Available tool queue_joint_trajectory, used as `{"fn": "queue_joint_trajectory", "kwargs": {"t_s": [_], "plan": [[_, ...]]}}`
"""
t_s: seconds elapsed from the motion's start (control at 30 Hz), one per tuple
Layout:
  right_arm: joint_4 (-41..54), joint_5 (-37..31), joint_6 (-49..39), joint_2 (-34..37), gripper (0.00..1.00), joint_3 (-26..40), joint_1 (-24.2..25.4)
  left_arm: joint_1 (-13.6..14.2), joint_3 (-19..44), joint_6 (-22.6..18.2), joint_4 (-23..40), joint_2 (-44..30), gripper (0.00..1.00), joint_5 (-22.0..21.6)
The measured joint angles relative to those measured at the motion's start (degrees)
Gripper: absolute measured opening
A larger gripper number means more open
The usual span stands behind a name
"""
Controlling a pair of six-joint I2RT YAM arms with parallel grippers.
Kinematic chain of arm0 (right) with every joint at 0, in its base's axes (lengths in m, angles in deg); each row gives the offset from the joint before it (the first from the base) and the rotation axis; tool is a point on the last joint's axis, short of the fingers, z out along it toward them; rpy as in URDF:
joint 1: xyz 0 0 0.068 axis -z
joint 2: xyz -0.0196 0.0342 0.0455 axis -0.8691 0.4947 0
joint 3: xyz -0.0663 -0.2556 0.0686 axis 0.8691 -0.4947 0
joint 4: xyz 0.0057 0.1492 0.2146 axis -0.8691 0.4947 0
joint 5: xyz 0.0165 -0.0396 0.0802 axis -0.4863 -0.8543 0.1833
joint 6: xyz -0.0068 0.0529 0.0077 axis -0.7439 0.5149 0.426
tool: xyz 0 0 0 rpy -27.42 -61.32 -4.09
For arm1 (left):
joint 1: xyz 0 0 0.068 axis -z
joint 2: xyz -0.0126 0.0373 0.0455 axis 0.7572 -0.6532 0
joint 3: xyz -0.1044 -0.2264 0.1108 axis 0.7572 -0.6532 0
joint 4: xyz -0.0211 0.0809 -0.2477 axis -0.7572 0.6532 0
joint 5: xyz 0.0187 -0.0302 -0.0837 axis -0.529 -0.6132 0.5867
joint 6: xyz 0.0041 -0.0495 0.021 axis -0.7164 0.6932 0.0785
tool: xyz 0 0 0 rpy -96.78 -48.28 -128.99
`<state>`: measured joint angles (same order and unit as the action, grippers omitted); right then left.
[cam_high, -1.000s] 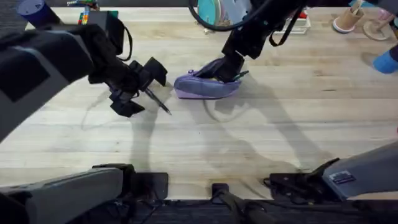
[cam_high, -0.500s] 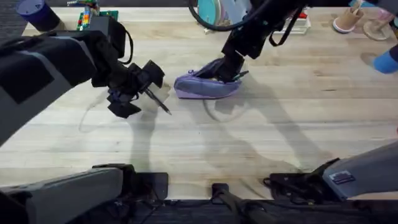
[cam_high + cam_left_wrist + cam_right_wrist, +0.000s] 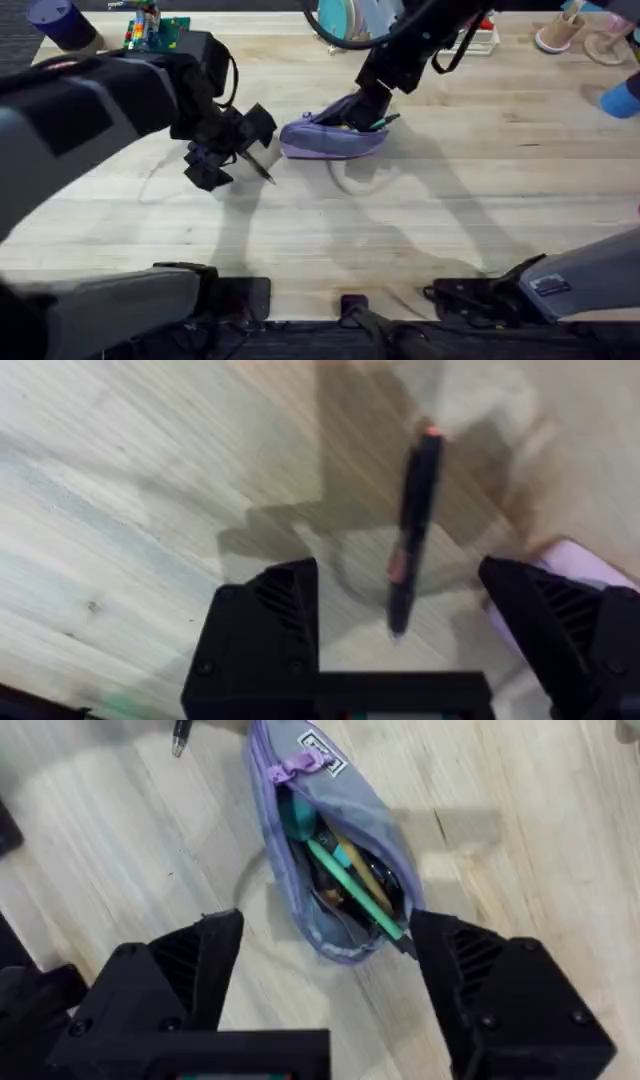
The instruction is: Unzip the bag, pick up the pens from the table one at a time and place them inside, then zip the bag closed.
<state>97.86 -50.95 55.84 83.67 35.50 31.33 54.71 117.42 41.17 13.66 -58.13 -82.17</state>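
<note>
The left gripper (image 3: 400,650) is hovering, jaws wide and apparently empty, astride the black pen (image 3: 410,535) lying lengthwise between them on the table (image 3: 450,200), just beside the open bag (image 3: 335,138) toward the far edge, over which the right gripper (image 3: 325,970) is gaping

Soft cloth bag (image 3: 340,840), wood-grain table (image 3: 450,220)
</note>
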Motion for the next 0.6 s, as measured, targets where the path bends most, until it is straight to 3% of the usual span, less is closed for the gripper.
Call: {"fn": "queue_joint_trajectory", "kwargs": {"t_s": [0.2,0.23,0.37,0.57,0.6], "plan": [[0.00,0.00,0.00,0.00,0.996,0.00,0.00,-0.02,1.30,0.96,0.12,-4.15,0.990,-0.13],[0.00,0.00,-0.02,0.00,0.996,0.00,0.00,-0.02,1.51,1.09,0.39,-4.50,0.941,-0.35],[-0.02,0.00,0.00,0.00,0.995,0.00,0.00,-0.46,1.79,1.19,2.01,-5.40,0.607,-1.88],[-0.07,0.00,0.00,0.00,0.996,0.00,0.00,-0.50,1.84,1.29,1.20,-5.40,0.308,-1.32],[-0.31,0.00,0.00,0.00,0.995,0.01,0.00,-0.50,1.95,1.29,-0.20,-5.51,0.059,-0.11]]}}
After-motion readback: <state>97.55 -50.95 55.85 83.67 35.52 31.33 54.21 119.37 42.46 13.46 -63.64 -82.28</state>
